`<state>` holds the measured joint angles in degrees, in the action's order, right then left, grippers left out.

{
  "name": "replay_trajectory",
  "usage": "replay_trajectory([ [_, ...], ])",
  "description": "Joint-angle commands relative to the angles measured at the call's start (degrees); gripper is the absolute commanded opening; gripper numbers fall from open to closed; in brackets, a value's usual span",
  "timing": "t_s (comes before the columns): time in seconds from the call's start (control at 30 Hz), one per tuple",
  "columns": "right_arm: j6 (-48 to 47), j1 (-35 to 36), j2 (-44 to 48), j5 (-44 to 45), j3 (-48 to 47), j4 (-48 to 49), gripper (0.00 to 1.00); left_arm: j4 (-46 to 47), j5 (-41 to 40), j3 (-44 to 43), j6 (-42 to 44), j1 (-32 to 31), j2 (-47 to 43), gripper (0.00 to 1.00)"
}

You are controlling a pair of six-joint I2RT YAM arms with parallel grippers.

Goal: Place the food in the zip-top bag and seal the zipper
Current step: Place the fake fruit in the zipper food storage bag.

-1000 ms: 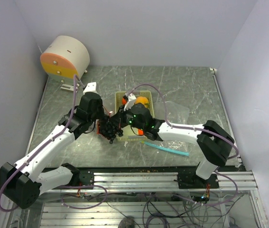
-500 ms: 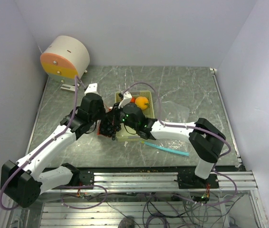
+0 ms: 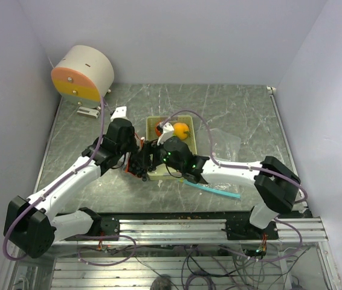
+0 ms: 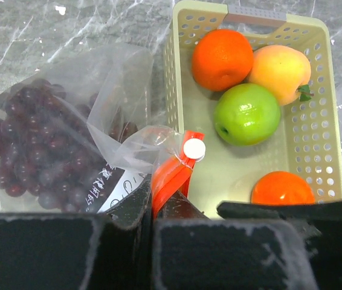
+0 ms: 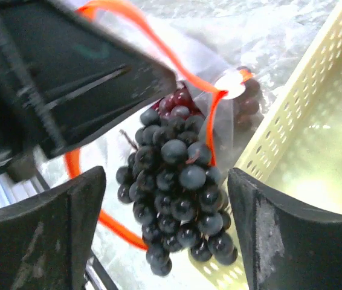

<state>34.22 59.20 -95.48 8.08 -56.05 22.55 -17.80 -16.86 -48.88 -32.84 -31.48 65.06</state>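
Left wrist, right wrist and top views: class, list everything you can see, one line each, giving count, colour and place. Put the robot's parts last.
grapes: two bunches, one dark red inside the bag, one black at its mouth
zip-top bag: one, clear, left of the basket
zipper: one, red-orange, along the bag's mouth
basket: one, pale yellow-green, mid-table
oranges: two, orange, in the basket
peach: one, yellow-orange, in the basket
apple: one, green, in the basket
teal strip: one, on the table before the basket
drum: one, cream, orange face, far-left corner
table: one, grey marble
left pincer: shut on the zipper
right pincer: open, flanking the grapes
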Motion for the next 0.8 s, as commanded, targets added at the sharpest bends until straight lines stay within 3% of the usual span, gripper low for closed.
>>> replay_trajectory([
  [0.0,-2.46,1.62,6.32,2.01,1.69,-0.13,0.84,2.64,-0.95,0.65,-1.17,0.02,0.30,0.07],
  [0.27,-4.55,0.15,12.92,3.96,6.54,-4.29,0.83,0.40,-1.57,-1.27,-0.72,0.04,-0.73,0.07],
  [0.5,-10.36,-5.22,7.31,-14.05,8.49,-2.18,0.81,-0.58,-1.51,-2.97,-0.29,0.02,-2.08,0.07],
  [0.77,-12.08,-5.29,0.42,-23.65,7.54,5.87,0.80,-0.30,-1.15,-2.41,-0.40,0.02,-1.63,0.07],
])
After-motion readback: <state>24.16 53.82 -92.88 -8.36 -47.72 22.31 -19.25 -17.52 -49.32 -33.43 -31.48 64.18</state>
